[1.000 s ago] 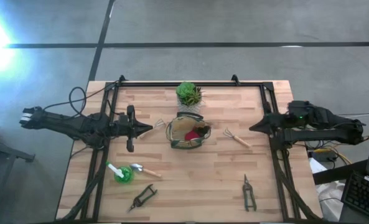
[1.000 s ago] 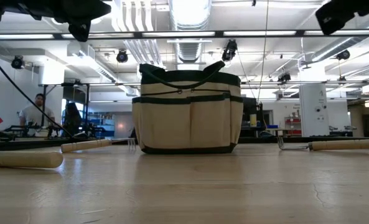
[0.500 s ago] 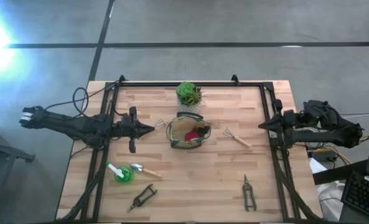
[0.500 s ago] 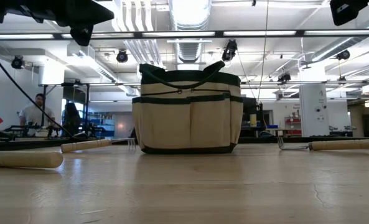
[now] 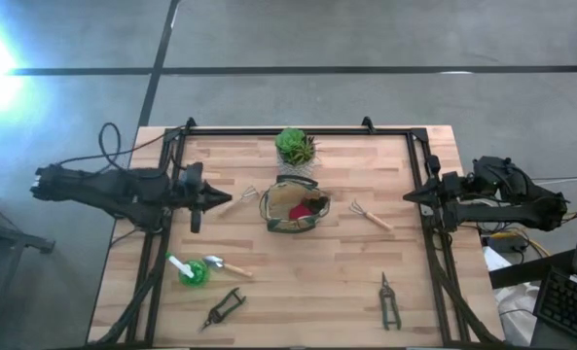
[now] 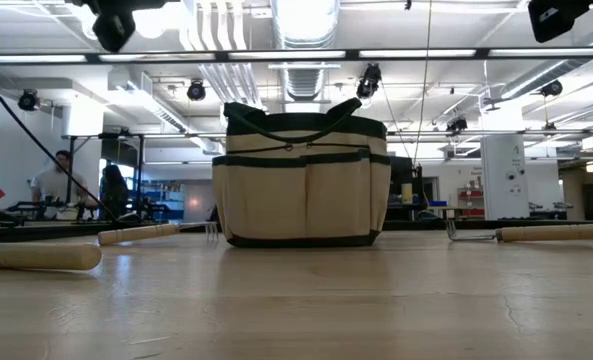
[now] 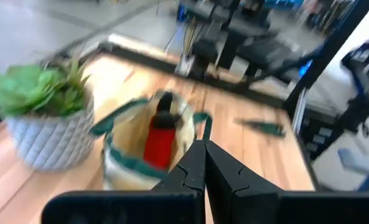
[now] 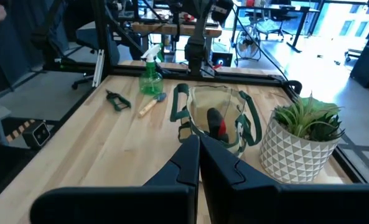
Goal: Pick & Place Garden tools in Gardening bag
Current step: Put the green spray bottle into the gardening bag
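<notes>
— From up here, which tool looks handiest for the next pick?

— I'd say the rake fork just left of the gardening bag, in the middle of the overhead picture. The left gripper hangs right at its handle end, pinched closed and holding nothing.

— How does it lie?

— Nearly left to right, tilted a little; handle toward the left arm, tines toward the bag. So the gripper points almost straight along its length. My guess is it would have to open and turn across the handle to take it.

— And the right arm?

— Its right gripper is at the right edge of the worktop, closed too and empty. The second rake fork lies between it and the bag, slanting down to the right, but apart from the gripper, not right at it.

— The rest?

— Lower left there's the green-and-white tool with the trowel just beside it, and one pair of pruners below them. The other pruners sit lower right, long axis running up and down the picture. All well apart from both grippers.

— Anything in the bag?

— A red-and-black item shows inside it. The plant pot stands just above the bag.
</notes>
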